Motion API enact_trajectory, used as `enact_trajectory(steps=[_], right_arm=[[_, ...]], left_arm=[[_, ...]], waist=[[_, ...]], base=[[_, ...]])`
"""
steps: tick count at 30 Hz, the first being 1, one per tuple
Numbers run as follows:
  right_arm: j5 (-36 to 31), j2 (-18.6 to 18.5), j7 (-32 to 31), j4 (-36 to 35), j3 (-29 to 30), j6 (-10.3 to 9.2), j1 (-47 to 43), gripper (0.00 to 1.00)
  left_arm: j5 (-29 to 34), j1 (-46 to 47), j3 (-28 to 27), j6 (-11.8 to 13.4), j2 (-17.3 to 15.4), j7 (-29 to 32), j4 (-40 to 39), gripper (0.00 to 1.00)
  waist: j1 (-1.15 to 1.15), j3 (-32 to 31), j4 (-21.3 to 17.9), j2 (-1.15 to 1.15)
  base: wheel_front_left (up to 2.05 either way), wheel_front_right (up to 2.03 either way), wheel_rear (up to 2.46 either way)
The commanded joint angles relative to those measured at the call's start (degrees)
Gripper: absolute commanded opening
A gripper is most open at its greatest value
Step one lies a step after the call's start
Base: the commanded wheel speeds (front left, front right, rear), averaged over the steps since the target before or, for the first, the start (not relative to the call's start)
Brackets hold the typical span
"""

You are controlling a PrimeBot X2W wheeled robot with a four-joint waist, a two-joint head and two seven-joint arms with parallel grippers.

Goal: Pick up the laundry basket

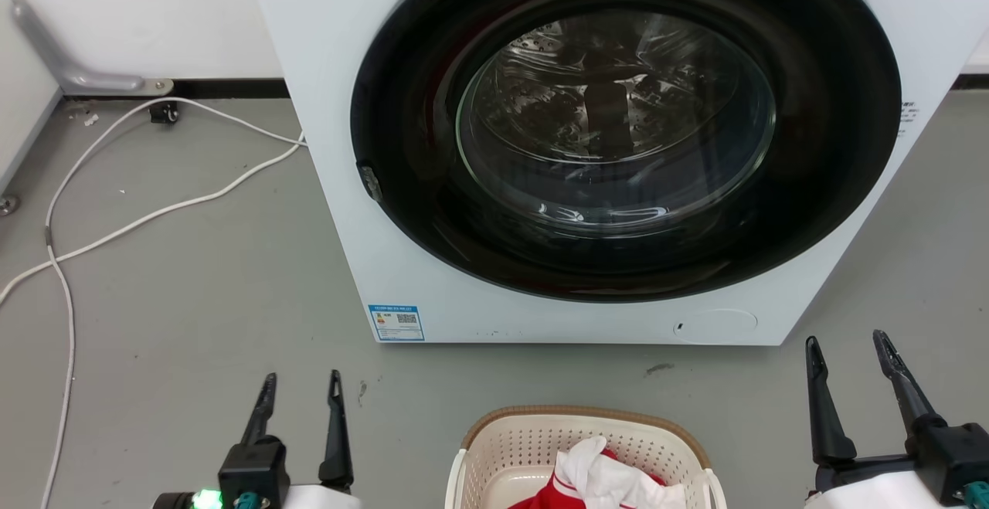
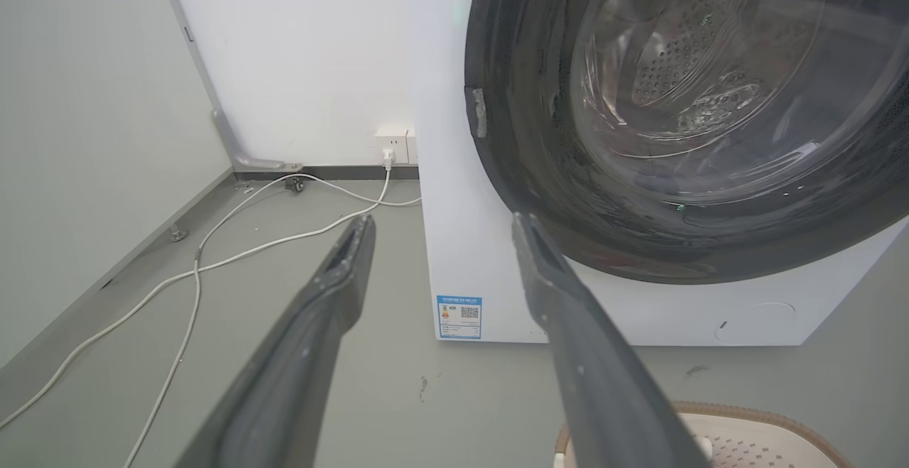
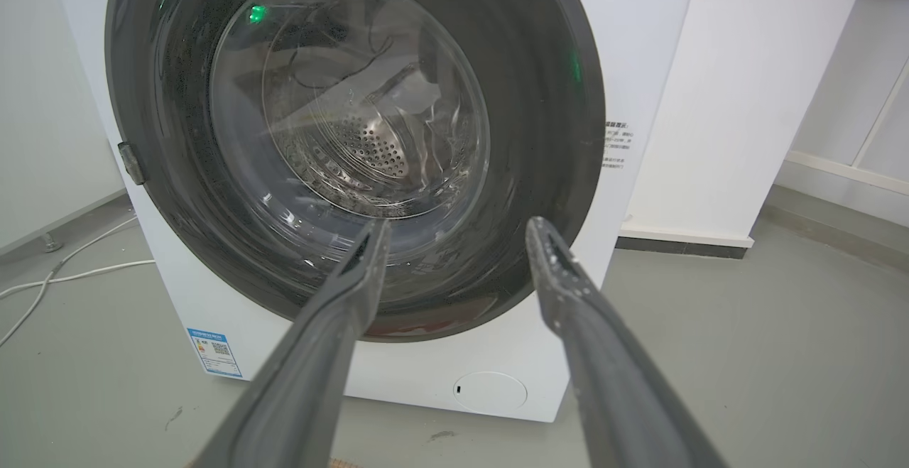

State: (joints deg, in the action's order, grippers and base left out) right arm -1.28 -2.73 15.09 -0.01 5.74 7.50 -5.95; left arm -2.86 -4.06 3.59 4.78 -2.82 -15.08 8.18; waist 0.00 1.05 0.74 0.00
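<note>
Two grippers wait empty on either side of the laundry basket [image 1: 519, 449]. It sits on the grey floor [image 1: 193, 300] at 6 o'clock in the head view, just in front of the white washer [image 1: 332, 208] that takes up 12 o'clock. The left gripper [image 1: 302, 376] stands at 7 o'clock and the right gripper [image 1: 845, 337] at 5 o'clock. Each has its two fingers spread well apart, holds nothing and is clear of the basket.

The basket looks like thin perforated plastic, so it is probably light and fairly stiff, though its walls may flex if squeezed. A red and white garment [image 1: 599, 478] lies inside. It is soft and unlikely to add much weight, but it could shift if the basket tips. The smooth plastic may be slippery to the fingers. The best holds seem to be the left handle [image 1: 456, 482] at the basket's 9 o'clock and the right handle [image 1: 715, 486] at its 3 o'clock, taken together so the load rises level. The brown woven-look rim [image 1: 587, 413] is a second choice.

As for writing, a blue sticker [image 1: 396, 322] with a QR code sits at the 7 o'clock corner of the washer's front. Small dark print [image 3: 616, 145] runs down the washer's side at 3 o'clock. Neither can be read, and no brand name is legible.
</note>
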Motion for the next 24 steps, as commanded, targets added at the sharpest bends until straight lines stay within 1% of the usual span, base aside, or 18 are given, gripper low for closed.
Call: enact_trajectory(steps=[1,11,14,15,20,21,22,24], right_arm=[[-0.51,-0.27,0.12,0.29,-0.09,-0.02,0.4,1.0],[-2.54,-0.26,0.12,7.25,-1.06,-0.03,3.42,1.0],[-2.79,-0.26,0.12,8.89,-0.83,-0.03,4.63,1.0],[-3.02,-0.24,0.11,10.93,-0.97,-0.03,5.87,1.0],[-3.23,-0.22,0.12,15.25,-1.89,-0.03,9.4,1.0],[-3.23,-0.22,0.12,15.25,-1.89,-0.03,9.4,1.0],[-3.56,-0.22,0.11,17.31,-2.41,-0.03,10.81,1.0],[-4.03,-0.23,0.12,19.28,-2.74,-0.03,12.33,1.0]], left_arm=[[0.1,1.06,0.28,-0.22,-0.11,-0.14,0.48,1.0],[-0.36,6.16,3.15,-2.83,-0.11,-0.14,8.47,1.0],[-1.51,7.98,3.96,-3.55,-0.12,-0.14,11.63,1.0],[-2.61,9.75,4.5,-3.92,-0.1,-0.14,14.44,1.0],[-3.41,13.41,5.41,-4.75,-0.13,-0.14,19.22,1.0],[-3.41,13.41,5.41,-4.75,-0.13,-0.14,19.22,1.0],[-3.14,14.92,5.98,-5.13,-0.11,-0.14,21.17,1.0],[-3.2,16.43,6.45,-5.68,-0.11,-0.14,23.48,1.0]], waist=[[0.0,0.29,-0.12,0.0],[0.0,5.31,-1.46,0.0],[0.0,7.52,-1.96,0.0],[0.0,9.96,-2.48,0.0],[0.0,15.07,-3.31,0.0],[0.0,15.07,-3.31,0.0],[0.0,16.95,-3.47,0.0],[0.0,18.76,-3.57,0.0]], base=[[0.0,0.0,0.0],[0.0,0.0,0.0],[0.0,0.0,0.0],[0.0,0.0,0.0],[0.0,0.0,0.0],[0.0,0.0,0.0],[0.0,0.0,0.0],[0.0,0.0,0.0]])
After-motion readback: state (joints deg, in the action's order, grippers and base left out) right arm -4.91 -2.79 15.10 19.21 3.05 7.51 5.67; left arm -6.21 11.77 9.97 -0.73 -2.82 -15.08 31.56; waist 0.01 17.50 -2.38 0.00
